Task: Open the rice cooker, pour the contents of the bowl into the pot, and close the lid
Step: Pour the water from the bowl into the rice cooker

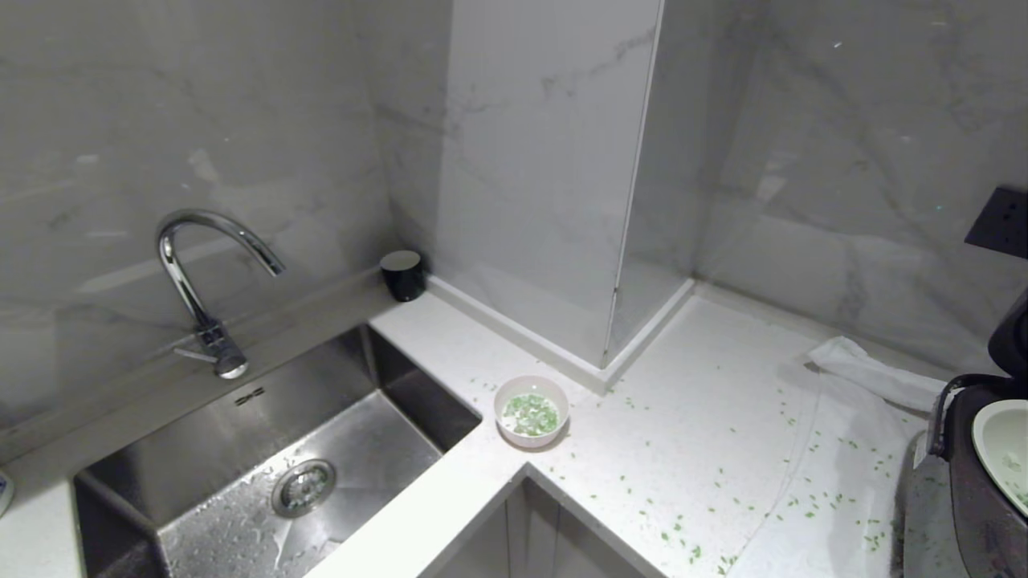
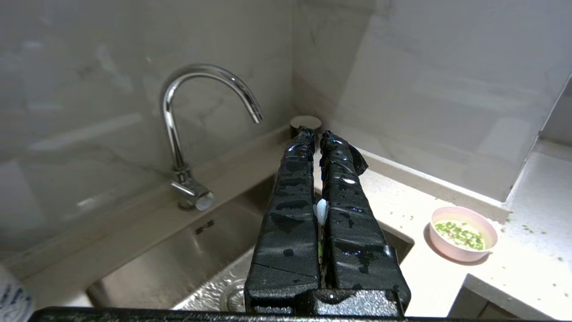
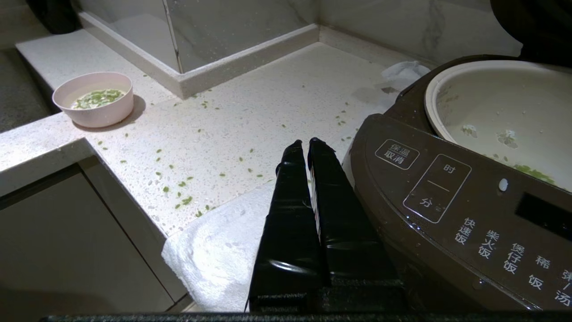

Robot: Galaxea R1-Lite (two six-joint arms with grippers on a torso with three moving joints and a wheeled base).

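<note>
- At the right edge of the head view, the rice cooker (image 1: 968, 482) is seen with its lid raised, so the opening step is judged done; the pale pot (image 3: 500, 103) sits exposed inside it
- A few green bits are seen at the pot's bottom, yet the pink bowl (image 1: 531, 410) is found well away from the cooker, near the sink (image 1: 265, 466) corner, with most of the contents (image 1: 530, 414) inside; the pour is judged largely undone
- Green scraps are scattered over the counter (image 1: 707, 417) between bowl and cooker, some on the white cloth (image 3: 223, 250) under the cooker
- The left gripper (image 2: 316, 136) is held above the sink, far from the cooker, jaws clenched on nothing but a small white scrap
- The right gripper (image 3: 308, 145) is parked just beside the cooker's front panel, jaws pressed together, empty
- Closing the lid is left to do
- The lid (image 3: 532, 22) is cut off in every view; only dark edges are shown
- Neither arm is seen in the head view, and much of the cooker is cropped there
</note>
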